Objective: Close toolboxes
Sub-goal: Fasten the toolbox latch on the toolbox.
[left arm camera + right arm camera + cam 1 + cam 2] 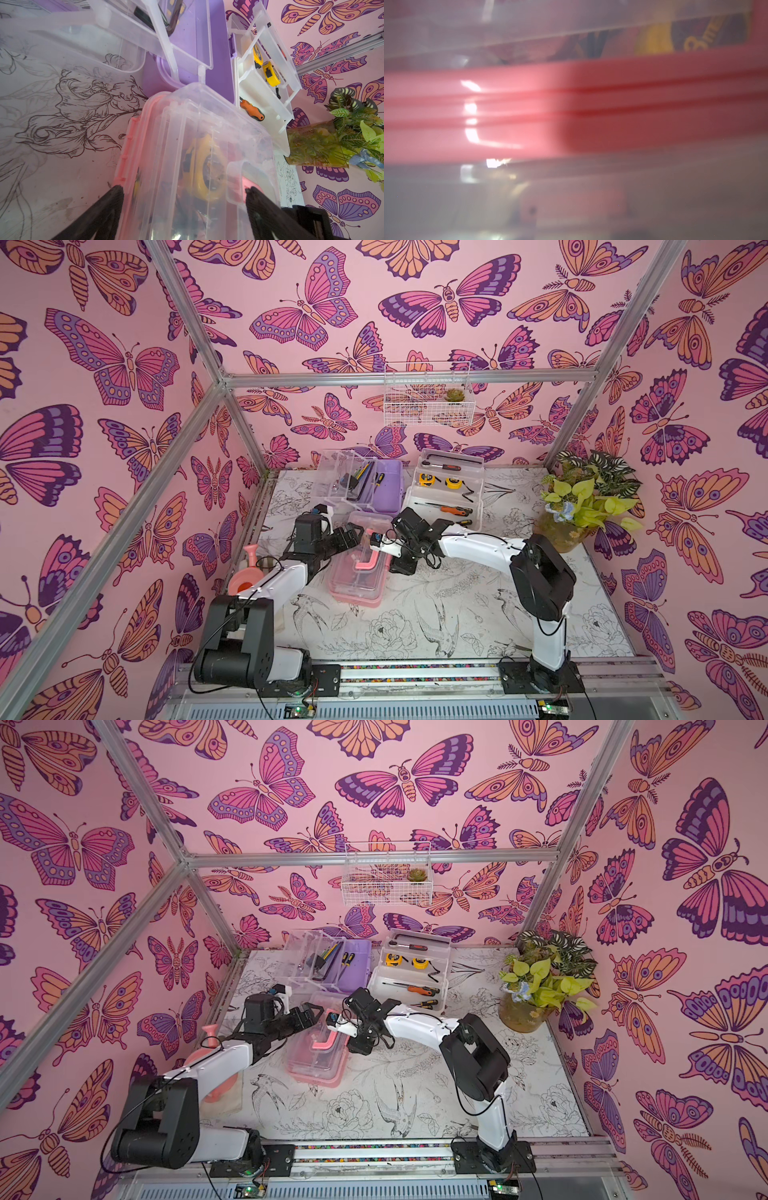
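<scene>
Pink toolbox (356, 576) lies mid-frame in both top views, long axis running up the picture, lid (207, 128) down, with my left gripper (184, 188) spread wide astride its upper end and my right gripper (392, 560), grip unreadable, just beside its right flank.

A robot test cell dressed up as a cheerful room

A bare aluminium frame (407, 379) carries flat wall panels (316, 310) printed with large butterflies, boxing in a single table (436, 614) covered with line drawings of birds and flowers. Two robot arms, left (266, 585) and right (478, 543), are bolted to a metal rail (415, 674) along its front edge, with exposed circuit boards and cables below. A wire basket (424, 406) and a potted plant (582, 502) serve as set dressing; the toolboxes (388, 485) of hand tools are there for the job.
</scene>
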Controlling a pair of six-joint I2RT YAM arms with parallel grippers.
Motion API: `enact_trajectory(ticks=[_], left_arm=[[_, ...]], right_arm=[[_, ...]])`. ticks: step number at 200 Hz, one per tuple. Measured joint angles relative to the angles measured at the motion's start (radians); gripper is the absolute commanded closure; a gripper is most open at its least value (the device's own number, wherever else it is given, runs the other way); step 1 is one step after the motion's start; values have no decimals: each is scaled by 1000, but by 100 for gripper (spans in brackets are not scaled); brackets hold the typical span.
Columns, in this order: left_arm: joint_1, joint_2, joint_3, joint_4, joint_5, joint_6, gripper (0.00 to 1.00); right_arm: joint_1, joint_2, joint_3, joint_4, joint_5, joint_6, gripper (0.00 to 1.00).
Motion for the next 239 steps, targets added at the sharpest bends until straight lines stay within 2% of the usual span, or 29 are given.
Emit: enact_trajectory(ticks=[49,78,106,141,167,206,239], left_arm=[[0,0,0,1,0,-1,7],[0,0,-1,1,-1,-2,6],[0,-3,-3,1,-8,-8,4],[0,-10,-4,-9,-23,-13,4],[0,-21,-5,-30,-33,-20,4],[0,-25,-5,-39,-37,-40,5],[-3,-48,-18,-48,-37,-68,6]], right_arm=[[2,0,1,0,4,5,59],[2,0,1,1,3,11,31],[15,2,-6,-1,3,17,20],[15,-29,-70,20,-2,47,19],[-13,-114,-165,36,-44,125,21],[-101,-230,-263,92,-114,380,29],[-105,-236,-281,179,-115,639,30]])
